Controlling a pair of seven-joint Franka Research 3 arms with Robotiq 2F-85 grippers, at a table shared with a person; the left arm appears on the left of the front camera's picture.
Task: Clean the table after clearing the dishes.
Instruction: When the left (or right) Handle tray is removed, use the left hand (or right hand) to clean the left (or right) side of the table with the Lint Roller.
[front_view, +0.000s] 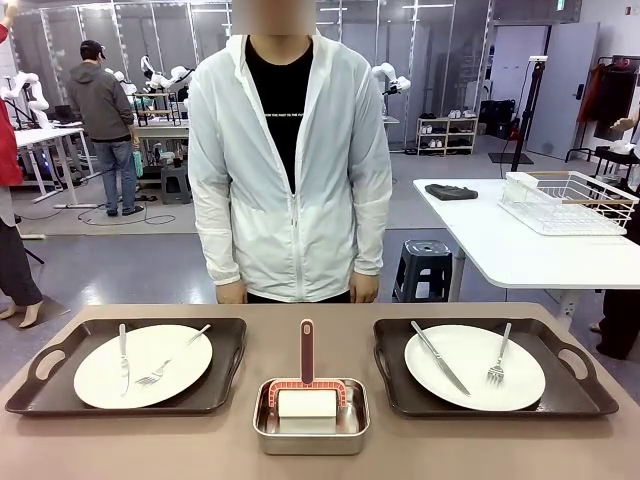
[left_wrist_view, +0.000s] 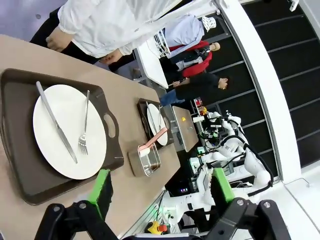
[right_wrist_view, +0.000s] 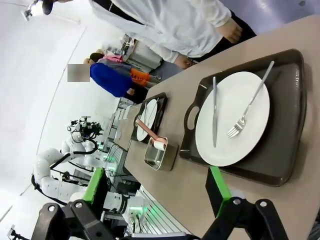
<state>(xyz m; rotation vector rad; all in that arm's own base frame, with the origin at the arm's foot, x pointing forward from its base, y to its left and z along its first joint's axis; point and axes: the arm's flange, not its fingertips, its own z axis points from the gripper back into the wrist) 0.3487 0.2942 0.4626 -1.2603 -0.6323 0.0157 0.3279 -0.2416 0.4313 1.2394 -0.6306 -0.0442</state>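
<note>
Basically, the worktop (front_view: 120, 445) was a plain matte tan-brown slab, the widest surface in the room, running edge to edge across the front view. On it, L to R: the L tray (front_view: 228, 345), dark brown w/ handles, carrying the L plate (front_view: 100, 385); a small steel pan (front_view: 311, 440) in the middle nr the robot's edge; then the R tray (front_view: 395, 385), same type, carrying the R plate (front_view: 480, 350). Both plates were round and white, each w/ a knife (front_view: 123, 358) and a fork (front_view: 497, 365) lying on it. The pan held a white-headed brush, its dusty-red handle (front_view: 307, 350) sticking out past the pan's far rim.

A person (front_view: 290, 150) in a white zip jacket over a black tee stood at the far edge, hands (front_view: 231, 292) down at the worktop's rim; touching it or not, couldn't tell.

The L tool (left_wrist_view: 161, 185) hung above the worktop in its wrist view, green pads wide apart, released, nothing between them, w/ the L tray lying ahead. The R tool (right_wrist_view: 155, 185) hung likewise by the R tray, released and empty.

Room: grey floor, a white-topped table (front_view: 500, 250) off to the R bearing a white wire rack (front_view: 570, 200) and a dark folded cloth (front_view: 451, 192), a dark stool (front_view: 425, 265) beside it. In the bg at L, a 2nd person (front_view: 105, 120) in cap and grey hoodie stood facing away.
</note>
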